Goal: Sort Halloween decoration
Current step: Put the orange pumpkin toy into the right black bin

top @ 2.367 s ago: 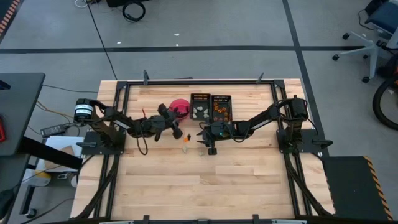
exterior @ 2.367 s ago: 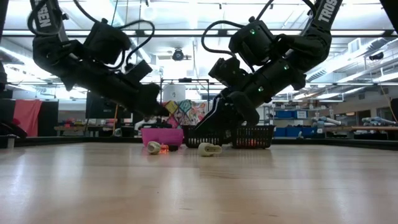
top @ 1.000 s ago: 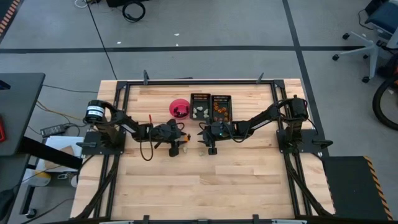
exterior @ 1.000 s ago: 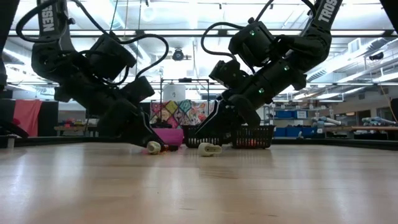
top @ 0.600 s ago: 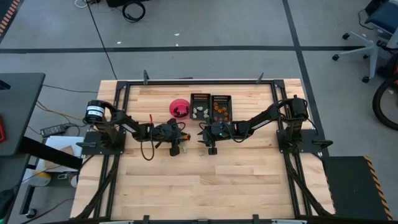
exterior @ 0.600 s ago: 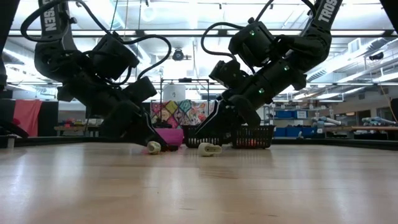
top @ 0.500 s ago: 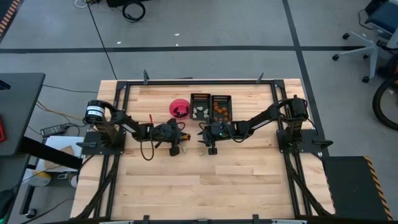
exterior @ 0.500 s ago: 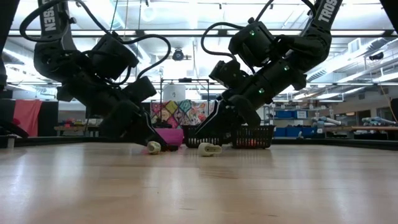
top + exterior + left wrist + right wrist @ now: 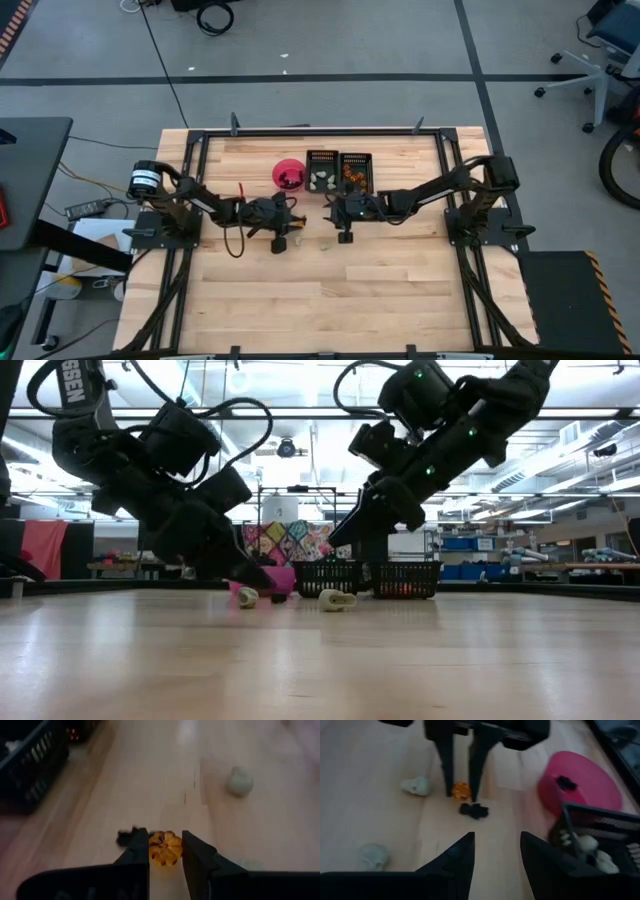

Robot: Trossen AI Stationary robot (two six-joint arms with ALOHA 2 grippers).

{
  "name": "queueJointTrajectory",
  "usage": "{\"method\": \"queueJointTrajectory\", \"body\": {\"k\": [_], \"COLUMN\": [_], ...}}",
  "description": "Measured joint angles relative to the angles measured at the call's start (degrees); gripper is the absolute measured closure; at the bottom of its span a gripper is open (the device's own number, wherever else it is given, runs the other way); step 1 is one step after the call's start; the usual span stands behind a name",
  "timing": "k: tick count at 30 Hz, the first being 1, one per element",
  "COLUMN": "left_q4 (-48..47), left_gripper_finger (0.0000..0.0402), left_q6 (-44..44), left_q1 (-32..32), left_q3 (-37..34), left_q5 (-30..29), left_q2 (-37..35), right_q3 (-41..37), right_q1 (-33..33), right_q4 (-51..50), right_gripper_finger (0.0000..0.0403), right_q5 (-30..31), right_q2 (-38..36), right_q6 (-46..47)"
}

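My left gripper (image 9: 165, 851) is shut on a bright orange pumpkin piece (image 9: 165, 848) low over the table's middle; it also shows in the high view (image 9: 279, 243). A dark piece (image 9: 127, 836) lies on the wood right beside its finger. Pale greenish-white pieces (image 9: 417, 785) (image 9: 374, 856) lie nearby on the wood. My right gripper (image 9: 497, 860) is open and empty, raised above the table (image 9: 345, 538), with one pale piece (image 9: 337, 599) below it. My left gripper pinches the orange piece's two opposite sides (image 9: 152, 851) between its two fingers, at their free ends (image 9: 449, 790). The fingers slant down from the table's left. I cannot tell whether the piece rests on the wood or hangs just clear of it.
The pink round bowl (image 9: 290, 173) holds dark pieces at the far middle. Two black trays (image 9: 322, 172) (image 9: 356, 172) stand to its right, one with pale pieces, one with orange ones. Bare wood lies toward the near edge.
My right gripper has risen from the table and drawn a little toward the right edge, leaving the pale piece lying on the wood. My left gripper has moved across and down to the orange piece.
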Motion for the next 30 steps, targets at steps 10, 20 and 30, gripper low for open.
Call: {"method": "queueJointTrajectory", "body": {"k": [10,20,30], "left_q4": [-3.23,-3.75,-3.07], "left_gripper_finger": [0.0346,0.0346,0.0346], "left_q6": [6.81,11.59,11.87], "left_q1": [0.21,4.45,8.24], "left_q3": [8.28,14.81,23.26], "left_q5": [1.06,0.31,0.35], "left_q2": [0.04,0.76,7.61], "right_q3": [0.0,-0.02,-0.02], "right_q1": [-0.02,0.19,2.58], "right_q4": [-8.92,-16.88,-29.92], "right_gripper_finger": [0.0241,0.0241,0.0241], "right_q5": [16.65,31.75,44.95], "right_q2": [-1.22,-5.11,-13.42], "right_q6": [2.53,6.4,14.19]}}
